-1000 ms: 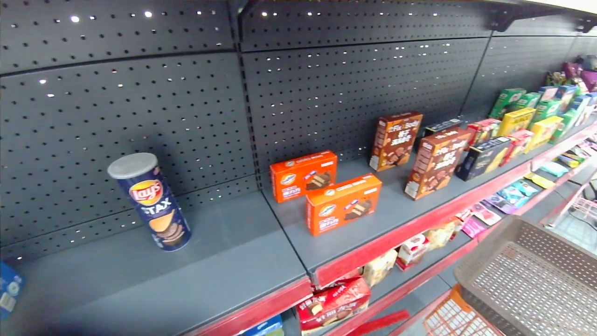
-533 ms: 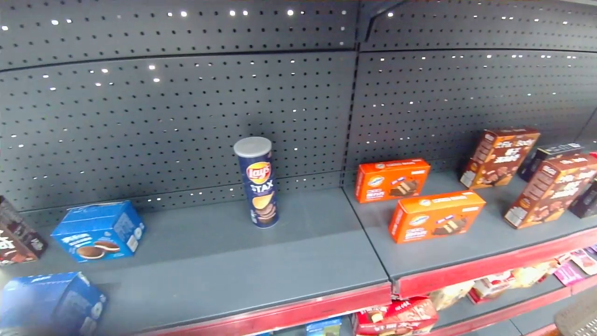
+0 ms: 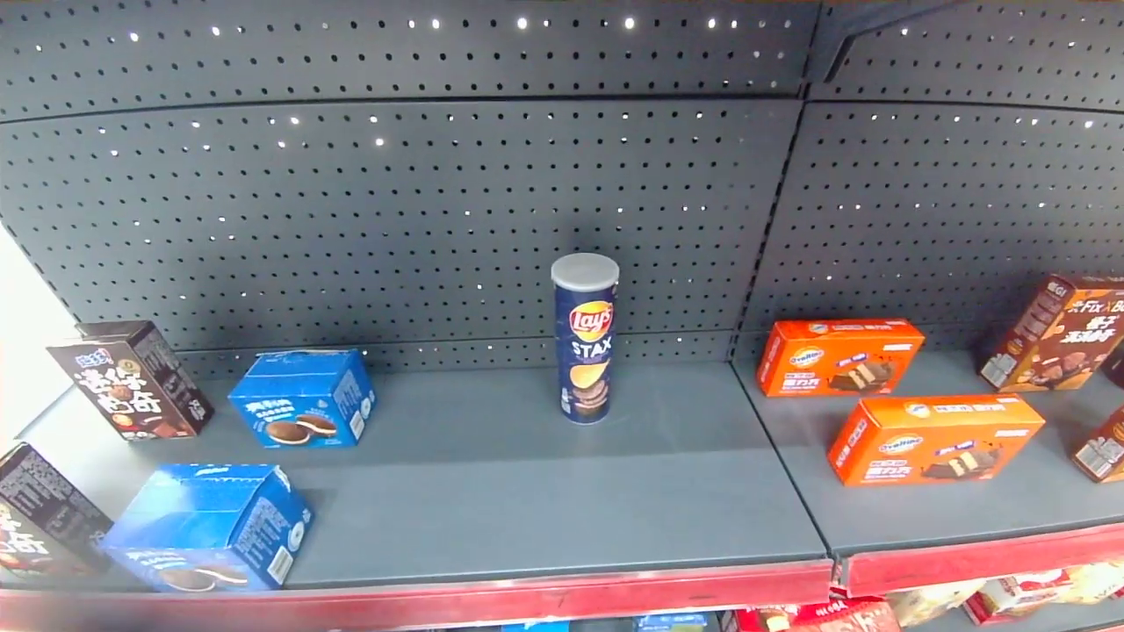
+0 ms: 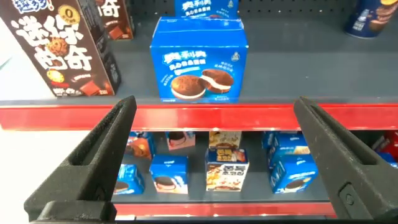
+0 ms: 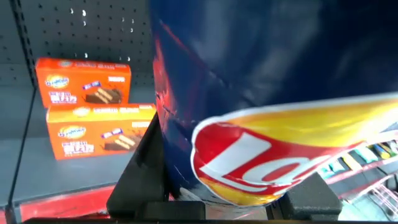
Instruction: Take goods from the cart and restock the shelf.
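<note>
A dark blue chips can (image 3: 586,338) with a grey lid stands upright at the back middle of the grey shelf (image 3: 527,500). My right gripper (image 5: 224,186) is shut on a second dark blue chips can (image 5: 261,74), which sits very close to the right wrist camera, in front of the shelf. My left gripper (image 4: 214,106) is open with nothing between its fingers. It is level with the shelf's red front edge (image 4: 205,117), facing a blue cookie box (image 4: 199,59).
Two blue cookie boxes (image 3: 303,399) (image 3: 211,527) and dark brown boxes (image 3: 132,379) stand on the shelf's left. Two orange boxes (image 3: 839,355) (image 3: 931,437) and brown boxes (image 3: 1054,332) lie to the right. Bare shelf surrounds the standing can. Lower shelves hold more goods (image 4: 227,171).
The head camera has swung to the left, so the whole shelf has shifted right in the picture and the basket has left it. The goods themselves have not moved.
</note>
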